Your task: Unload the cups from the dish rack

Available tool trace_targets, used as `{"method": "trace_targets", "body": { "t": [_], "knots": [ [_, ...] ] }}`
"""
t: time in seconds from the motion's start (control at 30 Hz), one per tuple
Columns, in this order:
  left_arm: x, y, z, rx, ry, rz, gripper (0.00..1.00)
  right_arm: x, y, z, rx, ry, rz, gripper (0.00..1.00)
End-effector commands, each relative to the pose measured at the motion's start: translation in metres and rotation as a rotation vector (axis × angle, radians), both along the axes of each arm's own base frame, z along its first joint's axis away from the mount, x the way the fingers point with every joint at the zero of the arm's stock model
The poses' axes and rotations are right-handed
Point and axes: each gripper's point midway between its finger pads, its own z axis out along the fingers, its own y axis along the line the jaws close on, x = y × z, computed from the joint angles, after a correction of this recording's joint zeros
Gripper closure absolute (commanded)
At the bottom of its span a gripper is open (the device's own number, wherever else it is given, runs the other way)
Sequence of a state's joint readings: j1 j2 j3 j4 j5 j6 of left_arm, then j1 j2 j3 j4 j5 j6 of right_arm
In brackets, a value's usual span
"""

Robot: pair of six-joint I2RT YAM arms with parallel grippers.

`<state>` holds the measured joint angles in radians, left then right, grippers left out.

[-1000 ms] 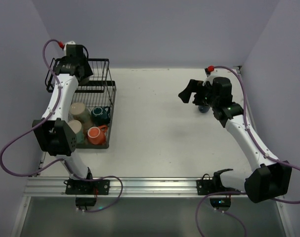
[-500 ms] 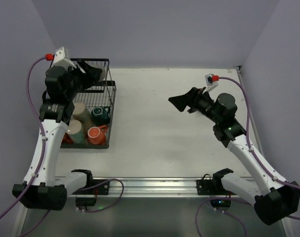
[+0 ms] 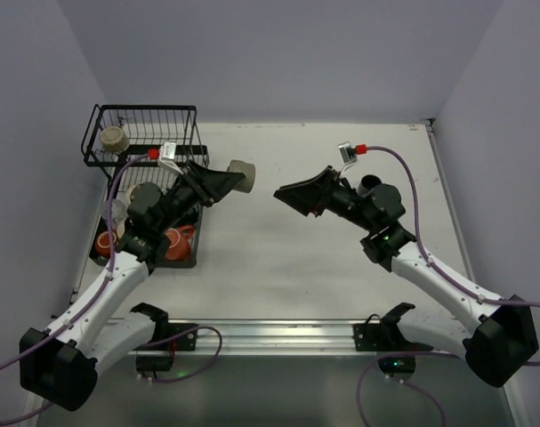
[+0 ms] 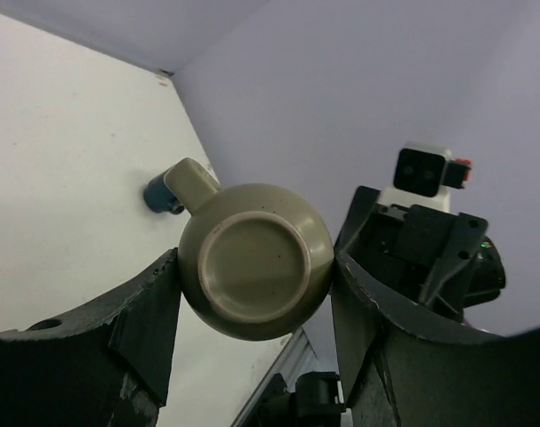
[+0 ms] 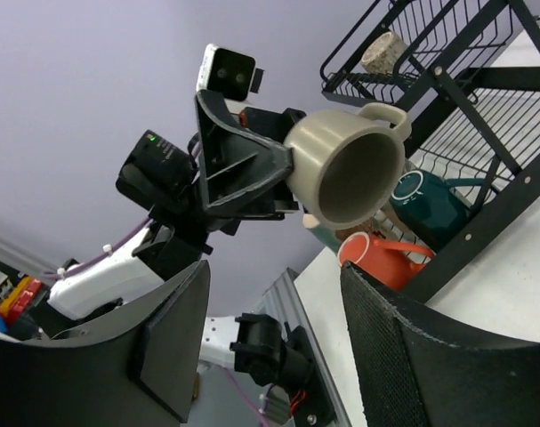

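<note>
My left gripper (image 3: 230,181) is shut on a grey-olive cup (image 3: 243,175), held in the air over the table just right of the black wire dish rack (image 3: 147,110). In the left wrist view the cup's base (image 4: 256,261) faces the camera, pinched between both fingers (image 4: 149,311). My right gripper (image 3: 287,193) is open with nothing in it, a short way right of that cup and pointing at it. Its wrist view looks into the cup's mouth (image 5: 350,165). A cream cup (image 3: 115,140) sits in the rack's raised basket, and an orange-red cup (image 3: 174,240) lies in the lower tray.
A dark teal cup (image 5: 430,200) and an orange-red cup (image 5: 385,258) lie in the rack's lower part. A dark blue cup (image 4: 161,194) stands on the table at the far right. Walls close in the table on three sides.
The left arm has swung out of the rack's raised basket to the right, carrying the grey-olive cup. The right arm has moved left towards it, and its jaws have narrowed somewhat.
</note>
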<state>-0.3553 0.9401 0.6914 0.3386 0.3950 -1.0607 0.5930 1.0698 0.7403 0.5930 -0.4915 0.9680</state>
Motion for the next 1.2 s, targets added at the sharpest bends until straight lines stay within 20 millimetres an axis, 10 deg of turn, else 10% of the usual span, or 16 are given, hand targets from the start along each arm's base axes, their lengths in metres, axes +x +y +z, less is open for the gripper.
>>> {"method": "trace_targets", "body": {
  "t": [0.0, 0.97, 1.1, 1.17],
  "knots": [
    [-0.029, -0.004, 0.071, -0.174, -0.197, -0.044, 0.78, -0.006, 0.006, 0.037, 0.056, -0.115, 0.035, 0.38],
    [-0.042, -0.042, 0.061, -0.257, -0.105, -0.139, 0.73, -0.010, 0.049, 0.028, -0.023, -0.186, 0.200, 0.61],
    [-0.044, -0.044, 0.056, -0.239, -0.096, -0.146, 0.40, -0.007, 0.049, 0.023, -0.021, -0.174, 0.187, 1.00],
    [-0.039, -0.041, 0.059, -0.177, -0.132, -0.109, 0.21, -0.006, 0.047, 0.018, -0.043, -0.163, 0.167, 1.00]
  ]
}}
